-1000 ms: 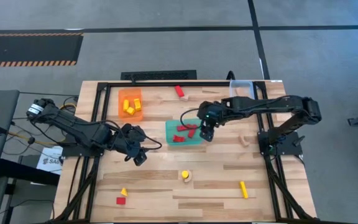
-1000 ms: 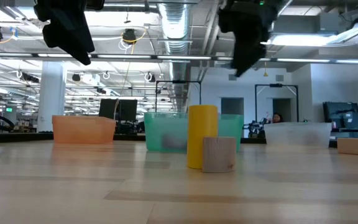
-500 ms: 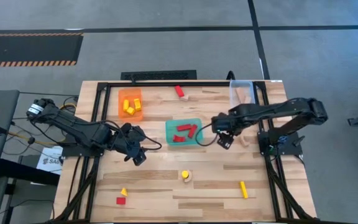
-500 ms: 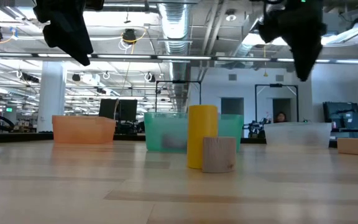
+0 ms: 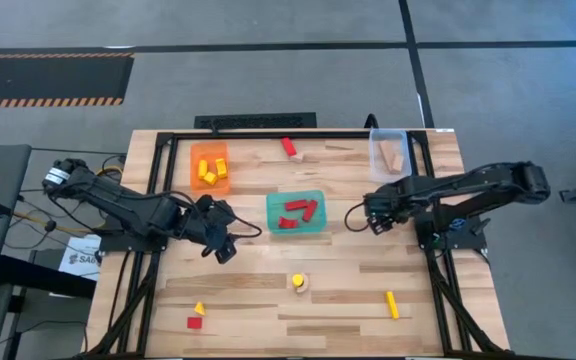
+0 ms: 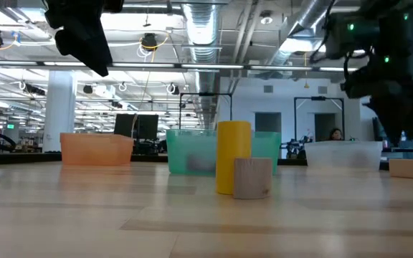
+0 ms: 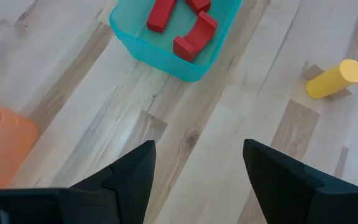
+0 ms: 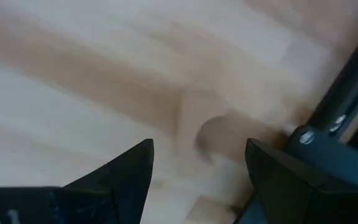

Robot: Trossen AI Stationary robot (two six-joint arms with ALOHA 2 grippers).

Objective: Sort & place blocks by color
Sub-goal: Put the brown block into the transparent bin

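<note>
My right gripper (image 5: pixel 377 217) is open and hangs low over the table's right part, to the right of the teal tray (image 5: pixel 273 224). Between its fingers the right wrist view shows a blurred pale wood block (image 8: pixel 209 134) lying on the table. Red blocks (image 5: pixel 296 212) lie in the teal tray, yellow blocks (image 5: pixel 209 172) in the orange tray (image 5: pixel 196 155), and a pale block (image 5: pixel 390 156) in the clear tray (image 5: pixel 378 136). A yellow cylinder (image 5: pixel 297 280) stands beside a pale block (image 6: pixel 252 177). My left gripper (image 5: pixel 223 245) waits open, left of the teal tray.
Loose blocks lie about: a red block (image 5: pixel 289 146) and a pale wedge (image 5: pixel 304 156) near the far edge, a yellow bar (image 5: pixel 392 304) near right, a yellow wedge (image 5: pixel 199 308) and a red cube (image 5: pixel 194 322) near left. A dark frame rail (image 8: pixel 337 118) runs close to my right gripper.
My right gripper has swung from above the teal tray toward the table's right edge and has come down closer to the table. The red blocks stay in the teal tray.
</note>
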